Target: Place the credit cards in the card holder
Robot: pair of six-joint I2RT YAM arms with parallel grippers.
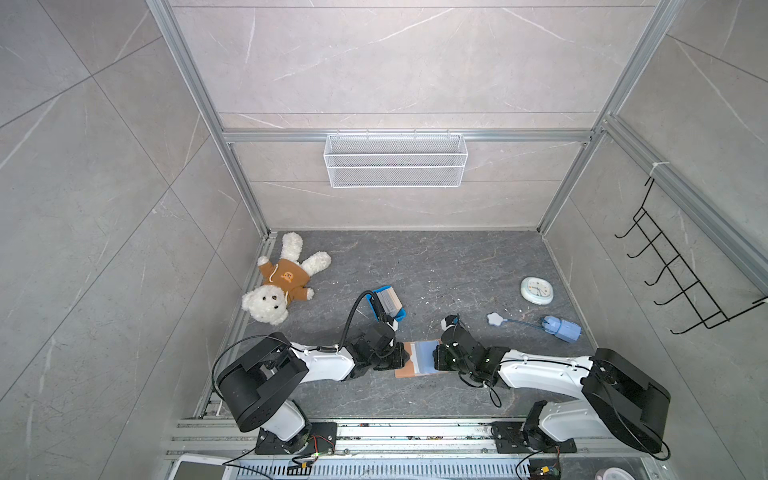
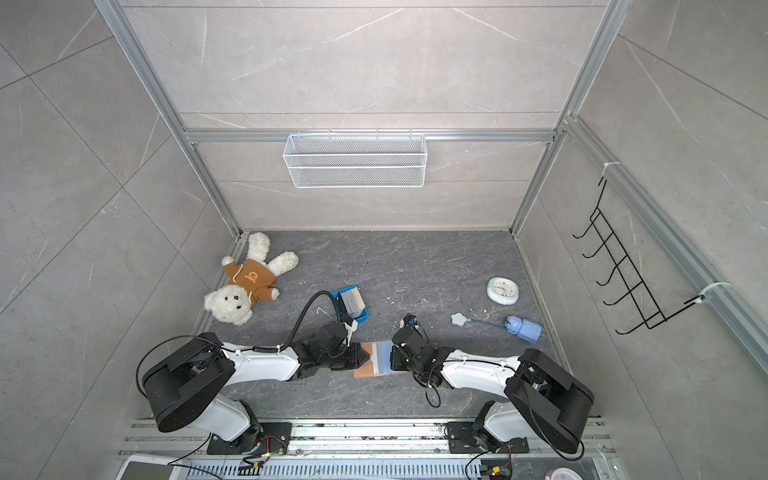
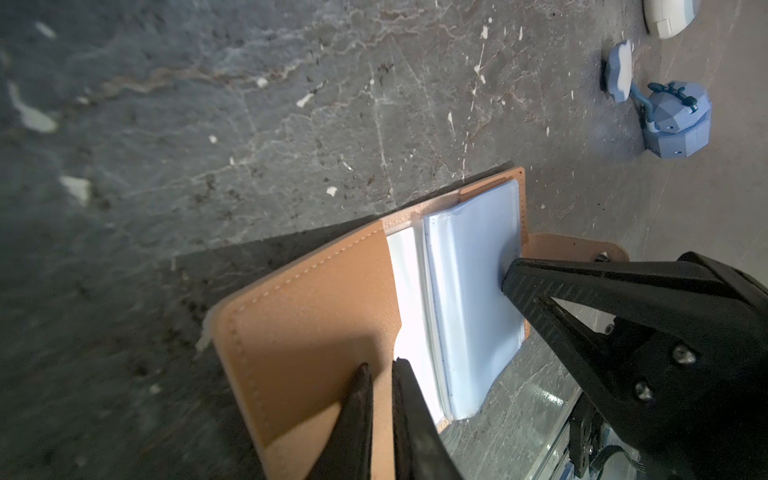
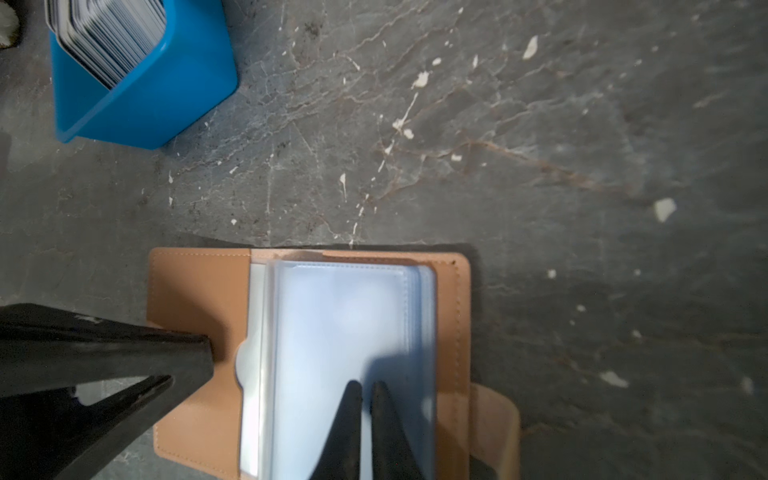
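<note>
Open card holder [image 1: 415, 360] flat on table [image 1: 415, 266], between both arms. Left gripper [image 3: 380, 365]: jaws nearly together, nothing held, tips pressing tan cover [image 3: 311, 311]. Right gripper [image 4: 368, 384]: same narrow gap, empty, tips pinning clear sleeves [image 4: 345, 316]. Likely purpose: stop holder springing shut. Credit cards [image 4: 108, 37] beyond holder, stacked in blue tray [image 4: 166, 104].

Top views were evenly lit; wide-angle bending seen at edges. Wrist views dimmer, floor [image 3: 124, 124] blurred toward corners. Soft shadow cast beside card holder [image 3: 316, 291]; sleeves [image 3: 473, 291] clearly visible.
</note>
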